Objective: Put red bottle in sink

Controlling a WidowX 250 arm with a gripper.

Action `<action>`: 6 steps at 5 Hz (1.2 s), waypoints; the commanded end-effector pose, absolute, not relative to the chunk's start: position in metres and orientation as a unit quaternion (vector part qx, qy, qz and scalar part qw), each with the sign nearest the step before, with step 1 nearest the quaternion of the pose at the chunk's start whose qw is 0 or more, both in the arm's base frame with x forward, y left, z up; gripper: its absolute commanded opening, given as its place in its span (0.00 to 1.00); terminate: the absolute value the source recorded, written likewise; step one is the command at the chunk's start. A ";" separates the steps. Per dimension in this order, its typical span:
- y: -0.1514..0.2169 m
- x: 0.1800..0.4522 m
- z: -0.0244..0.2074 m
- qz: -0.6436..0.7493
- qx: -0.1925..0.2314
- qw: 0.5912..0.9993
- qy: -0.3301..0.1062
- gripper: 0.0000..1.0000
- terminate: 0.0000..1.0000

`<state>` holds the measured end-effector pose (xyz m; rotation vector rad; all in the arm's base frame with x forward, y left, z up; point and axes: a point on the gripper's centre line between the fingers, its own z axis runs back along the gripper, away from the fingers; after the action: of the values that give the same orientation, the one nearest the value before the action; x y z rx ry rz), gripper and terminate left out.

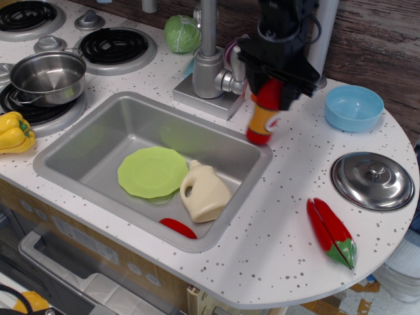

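The red bottle (264, 117) with its orange-yellow label hangs tilted in the air, just above the back right corner of the grey sink (79, 141). My gripper (273, 80) is shut on the bottle's neck and cap from above. The sink holds a green plate (152, 172), a cream jug (205, 192) and a small red piece (177, 228) near its front wall.
A grey faucet (210, 65) stands behind the sink, next to my gripper. A light-blue bowl (354, 107), a metal lid (373, 180) and a red pepper (331, 233) are on the right counter. A steel pot (47, 76), a yellow pepper (13, 131) and a green cabbage (182, 33) are left and back.
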<state>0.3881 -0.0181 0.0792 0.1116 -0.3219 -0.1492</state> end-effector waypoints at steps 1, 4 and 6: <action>0.028 0.366 0.126 -0.049 0.088 0.978 -0.181 0.00 0.00; 0.119 0.319 0.033 -0.025 0.062 0.963 -0.262 0.00 0.00; 0.129 0.321 0.002 -0.038 0.049 0.960 -0.273 0.00 0.00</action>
<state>0.3163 0.1239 -0.0071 0.0705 -0.5293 -0.0693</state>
